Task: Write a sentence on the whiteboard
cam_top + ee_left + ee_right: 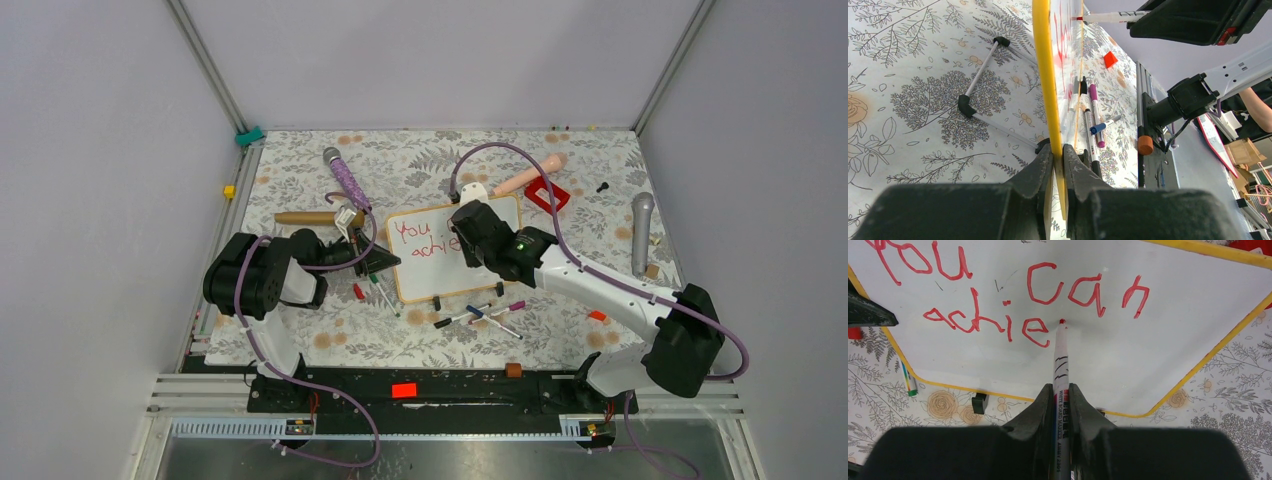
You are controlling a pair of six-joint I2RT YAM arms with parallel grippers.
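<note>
Two wrist-view clamps: left end effector on whiteboard, right end effector on marker.

- left arm: folded low, elbow bunched near base, wrist reaching right.
- left jaws: clamped hard on board edge, one finger each face, no gap.
- right arm: stretched forward and left from base, wrist tilted down over board.
- right jaws: pinched tight around marker barrel, marker pointing straight ahead between fingers.
</note>
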